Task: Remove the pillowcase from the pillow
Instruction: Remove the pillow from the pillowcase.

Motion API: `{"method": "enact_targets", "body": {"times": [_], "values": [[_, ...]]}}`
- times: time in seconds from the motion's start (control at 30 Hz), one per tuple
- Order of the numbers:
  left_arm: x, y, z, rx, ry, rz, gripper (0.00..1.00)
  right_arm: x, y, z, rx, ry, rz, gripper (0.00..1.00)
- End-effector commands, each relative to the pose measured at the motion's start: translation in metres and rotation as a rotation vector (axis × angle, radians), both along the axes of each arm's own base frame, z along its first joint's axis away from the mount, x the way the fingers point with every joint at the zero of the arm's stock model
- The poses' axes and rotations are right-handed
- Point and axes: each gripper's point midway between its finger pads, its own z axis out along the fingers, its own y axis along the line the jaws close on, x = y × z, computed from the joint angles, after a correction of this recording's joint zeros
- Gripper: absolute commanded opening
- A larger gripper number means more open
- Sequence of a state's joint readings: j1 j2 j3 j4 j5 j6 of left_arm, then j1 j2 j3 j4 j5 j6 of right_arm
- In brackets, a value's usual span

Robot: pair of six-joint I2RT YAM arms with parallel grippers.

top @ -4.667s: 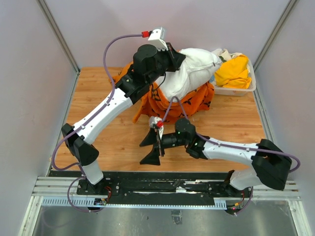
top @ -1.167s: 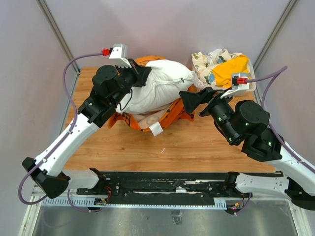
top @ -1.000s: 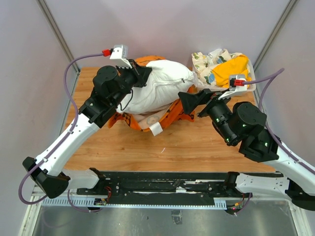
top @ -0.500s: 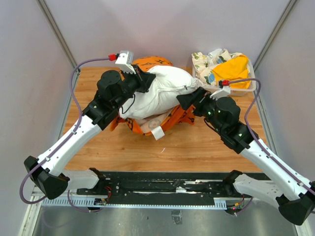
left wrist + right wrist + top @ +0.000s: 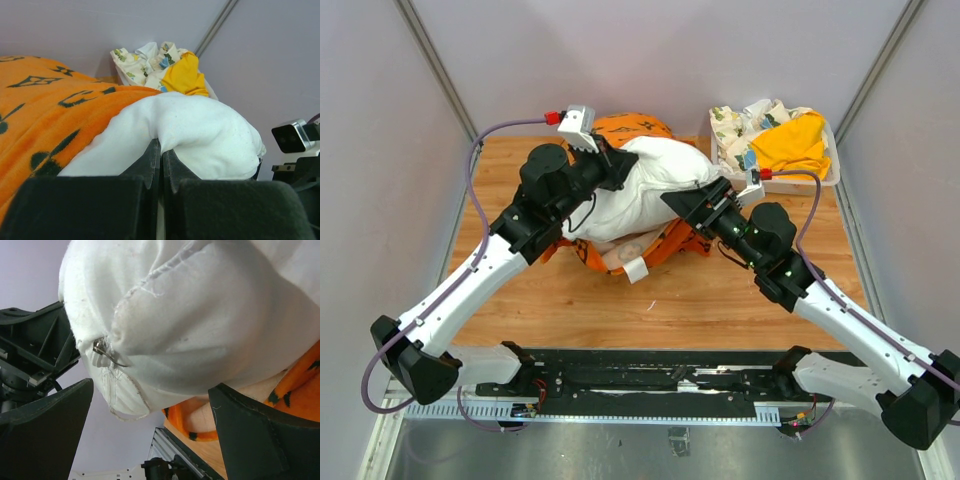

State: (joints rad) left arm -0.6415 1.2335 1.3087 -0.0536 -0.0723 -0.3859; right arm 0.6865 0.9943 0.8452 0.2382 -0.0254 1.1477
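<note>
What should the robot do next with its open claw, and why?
Probably close the right gripper on the pillow. Its jaws stand wide open with the pillow's white end between them, while the left gripper is shut on the pillow farther left. The pillowcase is bunched under and behind the pillow, so a second hold may help lift it free.

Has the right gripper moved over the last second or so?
Yes. The right gripper has shifted left, away from the bin at the table's far right. Its open jaws now flank the end of the pillow.
</note>
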Motion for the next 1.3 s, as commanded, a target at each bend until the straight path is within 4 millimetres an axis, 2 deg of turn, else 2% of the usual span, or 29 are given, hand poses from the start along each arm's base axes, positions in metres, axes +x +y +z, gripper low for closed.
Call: {"method": "enact_targets", "body": {"times": [0.0, 0.13, 0.23, 0.37, 0.57, 0.73, 0.77, 0.8, 0.83, 0.87, 0.9, 0.93, 0.97, 1.03, 1.1, 1.17, 1.27], "values": [[0.002, 0.000, 0.027, -0.059, -0.078, -0.012, 0.00, 0.010, -0.006, 0.016, 0.092, 0.031, -0.075, 0.98], [-0.004, -0.012, 0.007, -0.067, -0.036, -0.082, 0.00, 0.021, -0.015, 0.040, 0.118, -0.051, -0.149, 0.98], [-0.008, -0.020, -0.022, -0.058, 0.026, -0.121, 0.00, 0.029, -0.017, 0.052, 0.112, -0.082, -0.180, 0.98], [-0.024, -0.042, -0.072, -0.019, 0.102, -0.213, 0.00, 0.041, -0.013, 0.056, 0.116, -0.103, -0.209, 0.98], [-0.044, -0.070, -0.127, 0.096, 0.182, -0.290, 0.00, 0.050, -0.010, 0.052, 0.095, -0.124, -0.226, 0.98], [-0.059, -0.087, -0.148, 0.109, 0.202, -0.393, 0.00, 0.053, -0.012, 0.038, 0.015, -0.111, -0.240, 0.99], [-0.060, -0.088, -0.149, 0.111, 0.200, -0.405, 0.03, 0.054, -0.012, 0.033, -0.008, -0.105, -0.239, 0.99], [-0.061, -0.089, -0.149, 0.116, 0.195, -0.411, 0.10, 0.054, -0.012, 0.025, -0.039, -0.088, -0.240, 0.98], [-0.061, -0.088, -0.148, 0.120, 0.189, -0.411, 0.23, 0.055, -0.013, 0.017, -0.078, -0.077, -0.245, 0.88], [-0.061, -0.087, -0.145, 0.124, 0.182, -0.408, 0.40, 0.056, -0.015, 0.008, -0.128, -0.071, -0.240, 0.73], [-0.060, -0.084, -0.140, 0.129, 0.170, -0.399, 0.75, 0.054, -0.017, 0.002, -0.177, -0.074, -0.224, 0.53], [-0.060, -0.081, -0.133, 0.132, 0.152, -0.389, 0.96, 0.051, -0.020, -0.007, -0.227, -0.072, -0.205, 0.35], [-0.062, -0.077, -0.126, 0.139, 0.135, -0.388, 0.99, 0.048, -0.026, -0.015, -0.271, -0.063, -0.192, 0.20], [-0.068, -0.068, -0.105, 0.139, 0.091, -0.404, 0.99, 0.038, -0.042, -0.027, -0.338, -0.053, -0.166, 0.03], [-0.072, -0.052, -0.080, 0.106, 0.044, -0.399, 0.99, 0.030, -0.061, -0.039, -0.380, -0.043, -0.122, 0.01], [-0.067, -0.027, -0.056, 0.051, 0.008, -0.357, 0.99, 0.019, -0.077, -0.049, -0.385, -0.024, -0.056, 0.01], [-0.048, 0.018, -0.037, -0.039, -0.008, -0.259, 0.99, 0.004, -0.103, -0.059, -0.345, 0.020, 0.023, 0.01]]}}
